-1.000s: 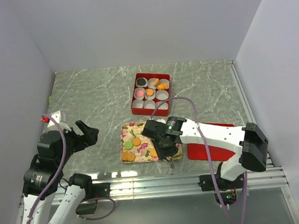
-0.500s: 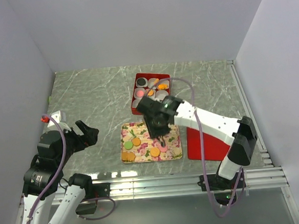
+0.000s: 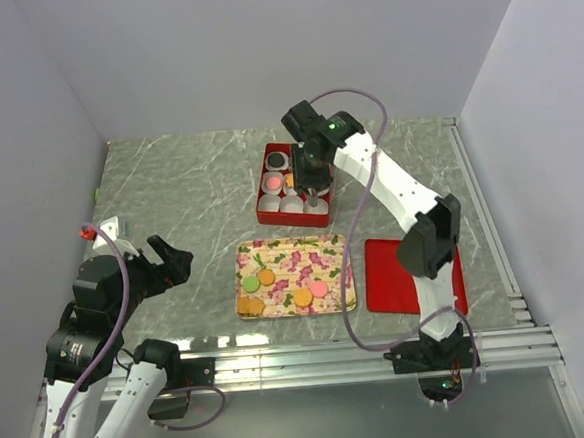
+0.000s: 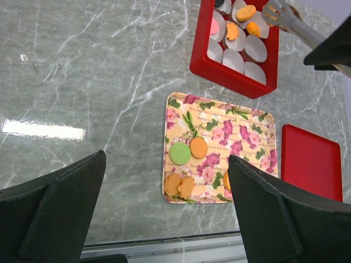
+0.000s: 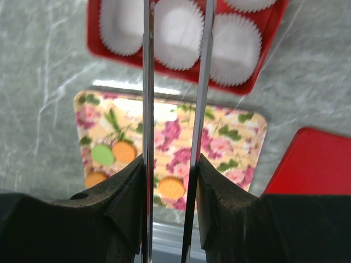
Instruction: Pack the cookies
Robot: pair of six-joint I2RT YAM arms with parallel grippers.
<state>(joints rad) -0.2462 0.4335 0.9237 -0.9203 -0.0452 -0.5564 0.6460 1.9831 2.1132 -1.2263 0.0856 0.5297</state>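
Several cookies lie on the floral tray: a green one, orange ones, golden-brown ones and a pink one. The red box of white paper cups holds a black cookie, a pink one and orange ones. My right gripper hovers over the box, shut on metal tongs. Whether the tong tips carry anything is hidden. My left gripper stays wide open, high at the near left.
A red lid lies flat right of the tray. Several paper cups in the box's near row are empty. White walls enclose the marble table, and a metal rail runs along the near edge.
My right arm has swung from the tray's near right side, across the tray, out to above the red box. The left arm has not moved.
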